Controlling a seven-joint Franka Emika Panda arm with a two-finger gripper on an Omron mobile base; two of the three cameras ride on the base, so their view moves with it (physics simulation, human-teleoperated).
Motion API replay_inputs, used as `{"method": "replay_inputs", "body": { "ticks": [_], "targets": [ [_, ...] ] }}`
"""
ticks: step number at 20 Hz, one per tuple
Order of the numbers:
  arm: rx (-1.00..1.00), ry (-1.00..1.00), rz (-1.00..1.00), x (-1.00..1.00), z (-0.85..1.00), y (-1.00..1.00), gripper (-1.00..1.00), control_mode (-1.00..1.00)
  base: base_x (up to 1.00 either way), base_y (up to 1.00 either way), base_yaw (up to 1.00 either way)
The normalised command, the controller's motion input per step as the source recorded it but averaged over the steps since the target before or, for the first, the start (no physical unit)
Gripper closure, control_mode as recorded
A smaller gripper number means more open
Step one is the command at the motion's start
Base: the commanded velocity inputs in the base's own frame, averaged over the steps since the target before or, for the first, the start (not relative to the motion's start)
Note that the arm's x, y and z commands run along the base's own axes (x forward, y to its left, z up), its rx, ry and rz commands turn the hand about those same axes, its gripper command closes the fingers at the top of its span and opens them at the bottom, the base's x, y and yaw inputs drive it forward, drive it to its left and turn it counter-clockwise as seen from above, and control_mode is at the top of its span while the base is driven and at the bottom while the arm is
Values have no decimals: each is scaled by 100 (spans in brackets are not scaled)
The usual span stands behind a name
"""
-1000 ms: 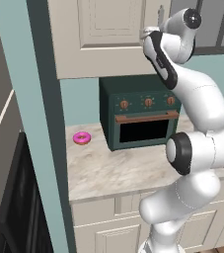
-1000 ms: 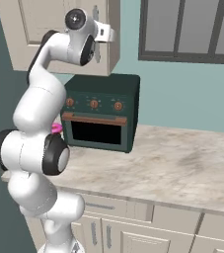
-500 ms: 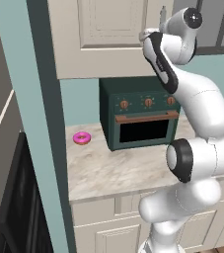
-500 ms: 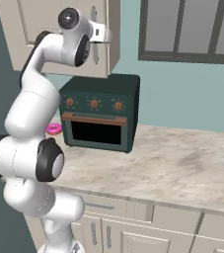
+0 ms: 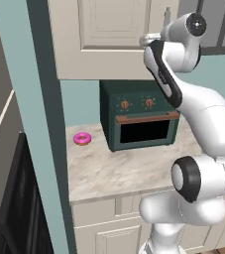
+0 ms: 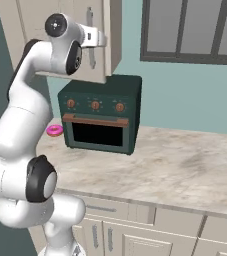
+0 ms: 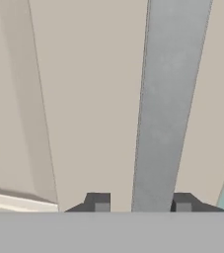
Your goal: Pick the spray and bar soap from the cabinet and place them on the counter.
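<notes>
At the bottom of the hand view the end effector [image 7: 142, 203] sat with its two dark fingertips [image 7: 97, 201] on either side of the silver bar handle [image 7: 168, 108], open around it, the bar running up the frame between them against the cream door of the cabinet [image 7: 89, 99].

In the left base view the white arm rose from the lower right and reached to the upper right of the frame, where the end effector [image 5: 153, 38] met the door's right edge. The cabinet [image 5: 104, 34] filled the upper centre, its panelled door only slightly ajar (so nothing of its inside could be seen, neither spray nor bar soap). Below it the counter [image 5: 109, 173] crossed the middle of the frame, beige and marbled. On it, at centre left, lay a pink donut [image 5: 82, 139], and just to the right stood the dark-green oven [image 5: 139, 121] against the teal wall.

In the right base view the arm climbed from the lower left, and the end effector [image 6: 92, 38] was around the handle [image 6: 91, 59] in the upper left. The oven [image 6: 101, 120] stood at centre left on the counter [image 6: 185, 165], the donut [image 6: 54, 130] beside it at the left, and a dark-framed window [image 6: 195, 30] took the upper right.
</notes>
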Motion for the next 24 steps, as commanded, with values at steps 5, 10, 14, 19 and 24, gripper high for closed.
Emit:
{"method": "replay_inputs", "body": {
  "ticks": [5,10,14,19,24],
  "targets": [
    [-1,-5,-3,-46,-14,62,100,-100,0,0,0],
    [0,0,-7,-42,-12,67,100,-100,0,0,0],
    [0,0,-7,-37,-12,68,100,-100,0,0,0],
    [0,0,-7,-30,-14,67,100,-100,0,0,0],
    [0,0,-7,-29,-14,64,100,-100,0,0,0]
  ]
}}
